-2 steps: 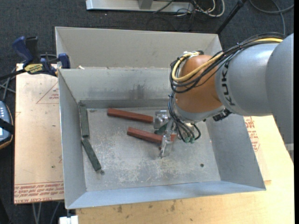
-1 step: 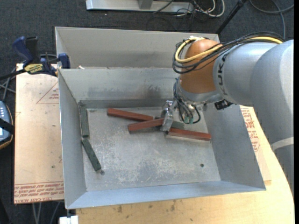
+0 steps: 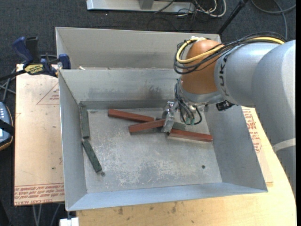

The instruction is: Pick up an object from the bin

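My gripper is low in the bin, right of the middle, under the orange wrist cover. It stands over the spot where two red-brown flat sticks meet. One of them runs left from the gripper, slightly tilted. The other runs right, toward the right wall. A third red-brown stick lies a little further back and to the left, its right end close to the gripper. The gripper's tip hides the sticks' near ends, so whether any stick is held cannot be seen.
Two grey-green bars lie on the left: one along the left wall, one slanting toward the front. The arm comes in from the right, over the right wall. Bare floor lies at the front and middle.
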Controlling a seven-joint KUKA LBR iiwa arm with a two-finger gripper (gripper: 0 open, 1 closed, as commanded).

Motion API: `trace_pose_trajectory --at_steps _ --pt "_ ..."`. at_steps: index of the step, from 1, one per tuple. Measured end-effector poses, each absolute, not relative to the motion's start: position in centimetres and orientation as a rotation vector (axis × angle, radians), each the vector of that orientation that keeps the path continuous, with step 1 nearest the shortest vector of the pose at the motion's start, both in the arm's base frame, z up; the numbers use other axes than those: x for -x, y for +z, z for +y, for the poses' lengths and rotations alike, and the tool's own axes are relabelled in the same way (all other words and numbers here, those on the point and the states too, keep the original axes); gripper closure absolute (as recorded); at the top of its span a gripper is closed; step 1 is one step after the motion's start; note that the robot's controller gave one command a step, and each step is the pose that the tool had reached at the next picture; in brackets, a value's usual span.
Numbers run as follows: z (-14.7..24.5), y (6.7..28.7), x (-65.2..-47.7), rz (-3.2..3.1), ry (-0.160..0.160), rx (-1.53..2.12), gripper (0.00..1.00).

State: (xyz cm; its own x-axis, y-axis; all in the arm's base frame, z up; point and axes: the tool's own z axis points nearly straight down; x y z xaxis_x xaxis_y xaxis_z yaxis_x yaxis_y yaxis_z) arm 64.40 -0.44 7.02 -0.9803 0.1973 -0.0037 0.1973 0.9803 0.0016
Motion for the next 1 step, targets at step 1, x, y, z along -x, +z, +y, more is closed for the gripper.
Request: trace_pose_trajectory --at_steps 1 --pt "-1.34 17.25 -59.92 3.113 0.002 -0.403 1.00"
